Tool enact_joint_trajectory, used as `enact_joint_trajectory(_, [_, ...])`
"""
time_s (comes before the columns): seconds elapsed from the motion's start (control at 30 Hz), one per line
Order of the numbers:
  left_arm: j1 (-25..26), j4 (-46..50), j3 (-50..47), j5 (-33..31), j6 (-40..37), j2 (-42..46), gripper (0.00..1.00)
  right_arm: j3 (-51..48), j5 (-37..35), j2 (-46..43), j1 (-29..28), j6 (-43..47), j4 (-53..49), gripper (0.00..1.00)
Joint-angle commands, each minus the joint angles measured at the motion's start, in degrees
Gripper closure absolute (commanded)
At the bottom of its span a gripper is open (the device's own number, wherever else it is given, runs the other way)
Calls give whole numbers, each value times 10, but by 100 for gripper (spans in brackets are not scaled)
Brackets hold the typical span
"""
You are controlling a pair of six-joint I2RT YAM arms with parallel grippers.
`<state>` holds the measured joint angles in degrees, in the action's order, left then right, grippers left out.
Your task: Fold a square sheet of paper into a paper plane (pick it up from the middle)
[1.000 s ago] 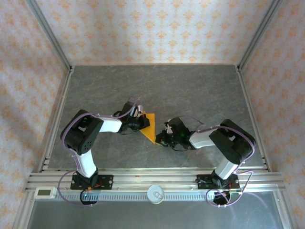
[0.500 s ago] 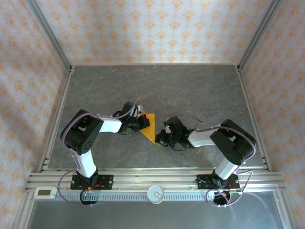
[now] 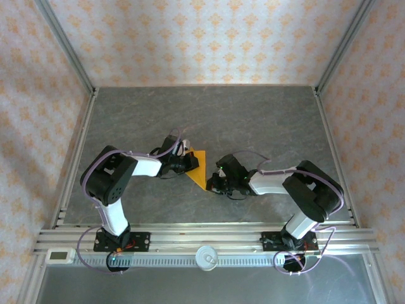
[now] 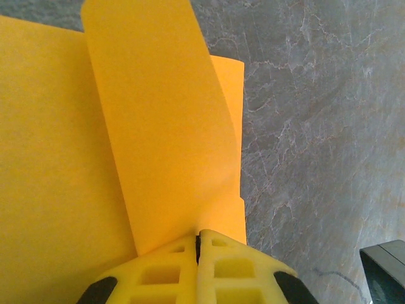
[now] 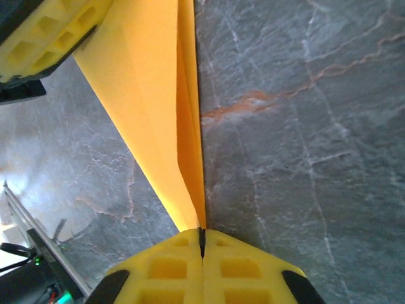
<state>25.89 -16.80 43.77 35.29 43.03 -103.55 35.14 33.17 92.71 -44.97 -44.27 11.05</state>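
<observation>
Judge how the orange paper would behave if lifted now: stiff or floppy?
Probably floppy: one flap of the orange paper curls in a soft bend above the left gripper. It is likely light and easily creased, since it looks very thin where it is pinched. The layered fold running to the right gripper may be somewhat stiffer.

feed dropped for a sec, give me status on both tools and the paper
Left tool shut on orange paper. Right tool shut on its pointed end. Paper part folded, pinched between both. No obstacle seen.
</observation>
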Motion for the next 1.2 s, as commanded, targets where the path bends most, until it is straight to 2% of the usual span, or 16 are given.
enact_joint_trajectory(0.0, [1, 32, -19, -38, -5, -20, 100, -3, -5, 0, -5, 11, -36, 98])
enact_joint_trajectory(0.07, [1, 33, -19, -39, -5, -20, 100, -3, -8, -4, -6, 11, -34, 97])
enact_joint_trajectory(0.13, [1, 32, -19, -39, -5, -18, 100, 3, -11, -14, -6, 12, -34, 89])
enact_joint_trajectory(0.23, [2, 31, -21, -39, -5, -19, 100, 10, -32, -46, -1, 5, -28, 83])
enact_joint_trajectory(0.33, [4, 30, -22, -40, -5, -19, 100, 3, -38, -77, 20, -6, -8, 83])
enact_joint_trajectory(0.4, [4, 29, -23, -40, -5, -19, 100, -5, -21, -88, 33, -15, 28, 85])
enact_joint_trajectory(0.57, [5, 29, -23, -39, -6, -20, 100, 34, 54, -39, 35, -11, 70, 100])
enact_joint_trajectory(1.0, [4, 33, -17, -38, -8, -22, 100, 115, 56, 75, 24, 4, 32, 100])
enact_joint_trajectory(1.17, [4, 39, -13, -41, -13, -21, 100, 93, 37, 100, 23, 13, 20, 100])
